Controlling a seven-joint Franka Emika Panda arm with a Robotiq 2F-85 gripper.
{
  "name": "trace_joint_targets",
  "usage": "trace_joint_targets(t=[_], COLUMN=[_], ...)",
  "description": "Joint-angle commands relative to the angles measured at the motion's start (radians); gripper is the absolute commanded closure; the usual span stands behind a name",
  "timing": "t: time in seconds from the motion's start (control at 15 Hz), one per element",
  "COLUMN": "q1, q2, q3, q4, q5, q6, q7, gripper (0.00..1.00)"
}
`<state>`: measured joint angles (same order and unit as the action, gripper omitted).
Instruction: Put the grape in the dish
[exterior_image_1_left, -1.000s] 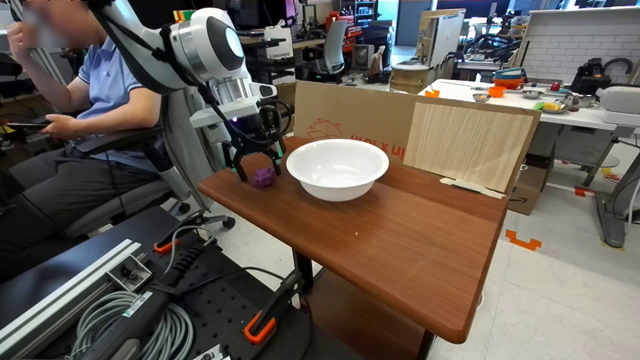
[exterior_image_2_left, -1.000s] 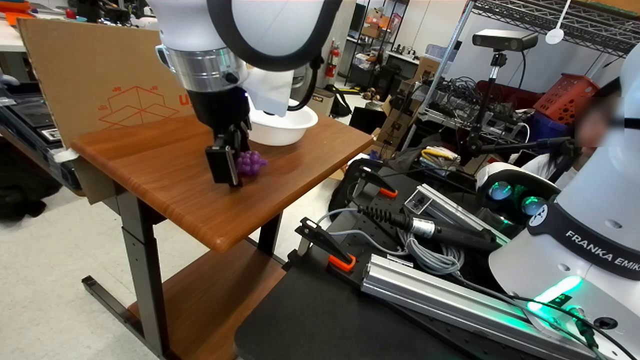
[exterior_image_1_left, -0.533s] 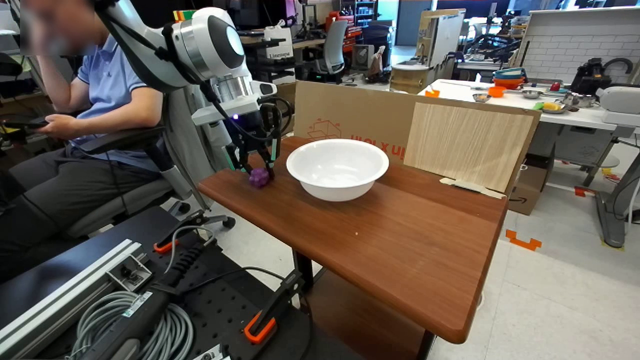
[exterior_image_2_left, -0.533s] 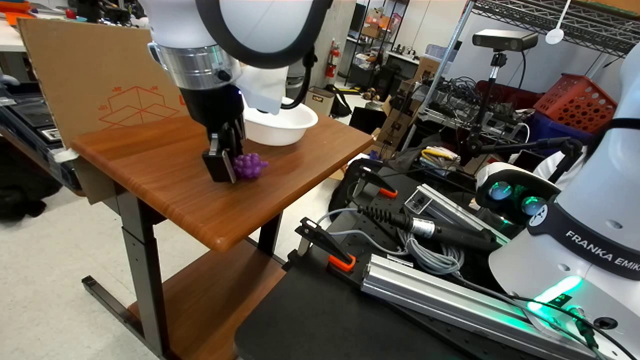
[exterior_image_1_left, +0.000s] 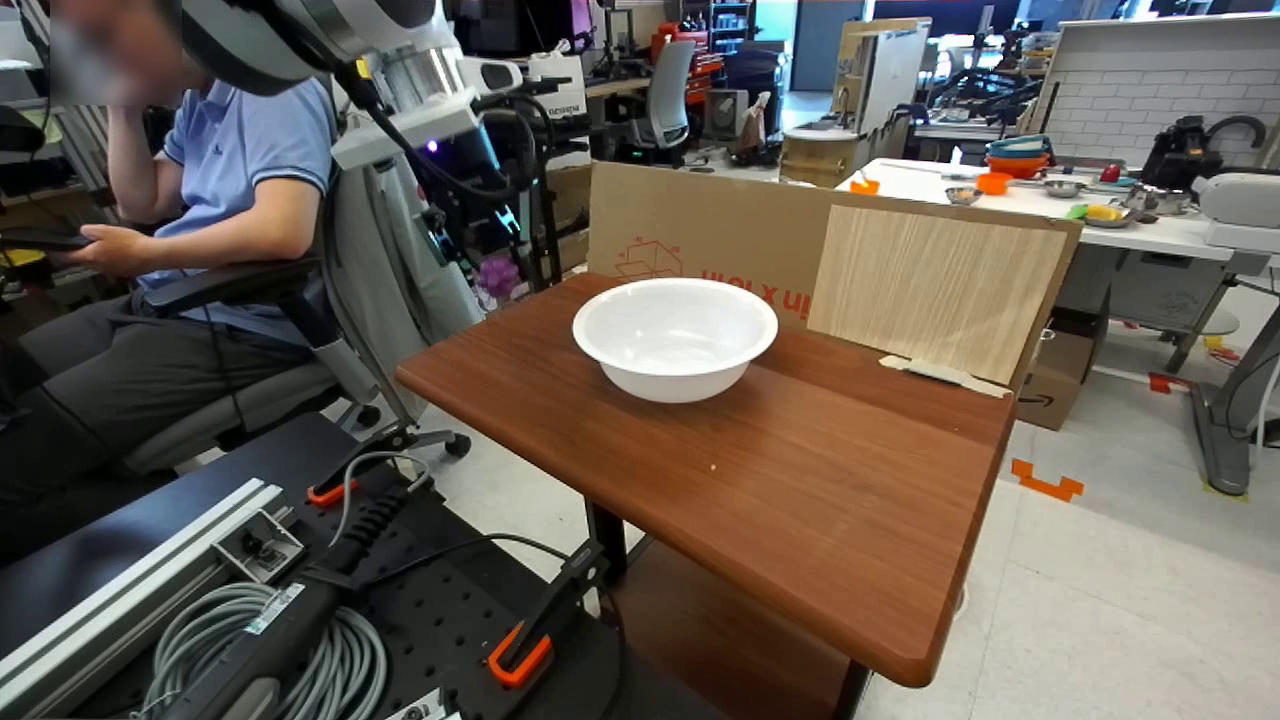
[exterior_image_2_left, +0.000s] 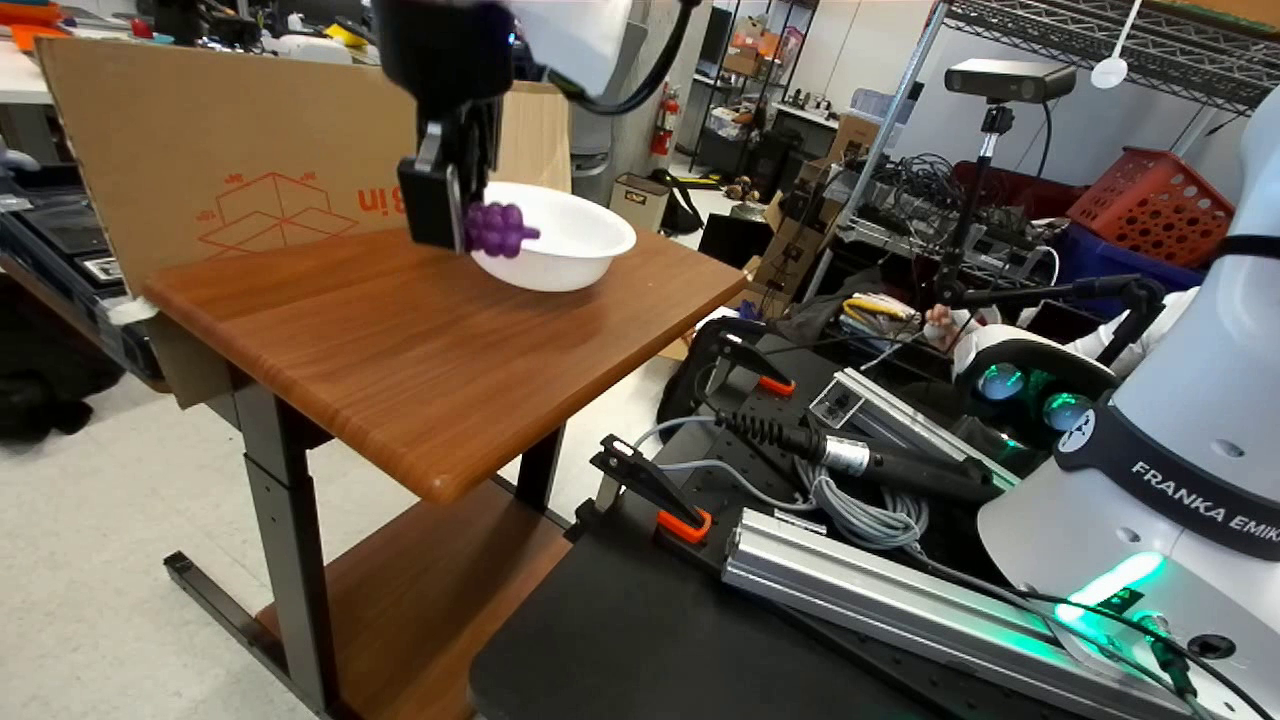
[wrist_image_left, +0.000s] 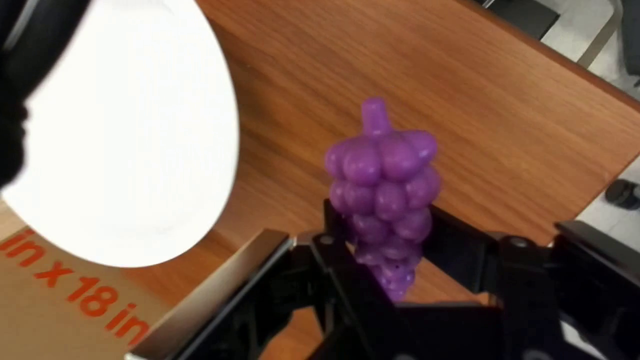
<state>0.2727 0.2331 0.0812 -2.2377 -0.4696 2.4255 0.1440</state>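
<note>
The grape (wrist_image_left: 382, 175), a purple bunch with a short stem, is pinched between the black fingers of my gripper (wrist_image_left: 384, 220) in the wrist view. Its lower end sits between the pads, and the stem end sticks out beyond them. In both exterior views the grape (exterior_image_2_left: 500, 230) hangs in the air above the table, with the gripper (exterior_image_1_left: 497, 266) shut around it. The dish (exterior_image_1_left: 675, 345), a wide white bowl, stands upright on the table. It lies to the left of the grape in the wrist view, where the dish (wrist_image_left: 125, 140) is partly cut off.
The wooden table (exterior_image_1_left: 780, 480) carries the dish near its back edge. A cardboard panel (exterior_image_2_left: 240, 150) stands upright behind it, with a pale wood-grain board (exterior_image_1_left: 940, 290) on it. A seated person (exterior_image_1_left: 230, 180) is close behind the arm.
A second ago the jaws stood apart around the grape on the table. They closed on it, and arm and grape have since risen clear of the tabletop. The dish has stayed put.
</note>
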Motion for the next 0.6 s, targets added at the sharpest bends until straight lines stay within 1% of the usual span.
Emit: trace_joint_targets(t=[0.0, 0.2, 0.33, 0.4, 0.53], q1=[-0.072, -0.168, -0.219, -0.257, -0.264], q2=[-0.205, -0.205, -0.172, -0.144, -0.095], q3=[-0.032, -0.075, -0.099, -0.119, -0.116], q4=[-0.1, -0.037, 0.006, 0.037, 0.069], q5=[0.009, 0.059, 0.082, 0.099, 0.121], q6=[0.007, -0.051, -0.078, -0.097, -0.117], q7=[0.042, 0.019, 0.018, 0.017, 0.021], gripper=[0.84, 0.84, 0.84, 0.84, 0.84])
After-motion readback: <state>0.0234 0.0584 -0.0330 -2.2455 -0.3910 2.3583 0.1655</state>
